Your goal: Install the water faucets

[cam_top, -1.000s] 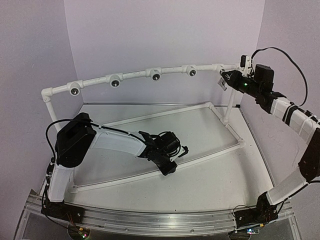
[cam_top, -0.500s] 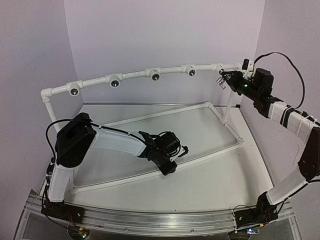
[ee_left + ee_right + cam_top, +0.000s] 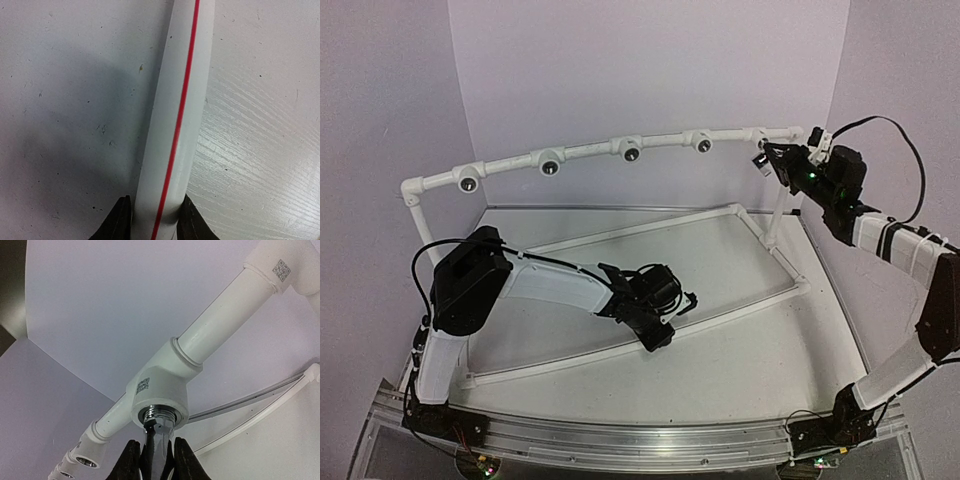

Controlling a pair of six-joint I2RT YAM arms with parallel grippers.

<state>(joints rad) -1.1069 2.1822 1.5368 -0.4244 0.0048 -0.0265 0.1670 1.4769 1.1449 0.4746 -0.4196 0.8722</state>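
Chrome faucet (image 3: 160, 422): thread seated in end socket (image 3: 159, 390), pinched by right end effector (image 3: 156, 444). Left end effector (image 3: 155, 201) clamps pipe (image 3: 175, 125) (steadying, probably). Step: screwing in. Next move likely needs wrist rotation.

- QR code (image 3: 282, 270) on the white elbow fitting (image 3: 301, 261), a pattern only, no letters.
- Second QR code (image 3: 143, 385) sits on the tee fitting (image 3: 167, 371).
- Red stripe (image 3: 181, 120) runs along the white pipe (image 3: 162, 150); no words or numbers readable.
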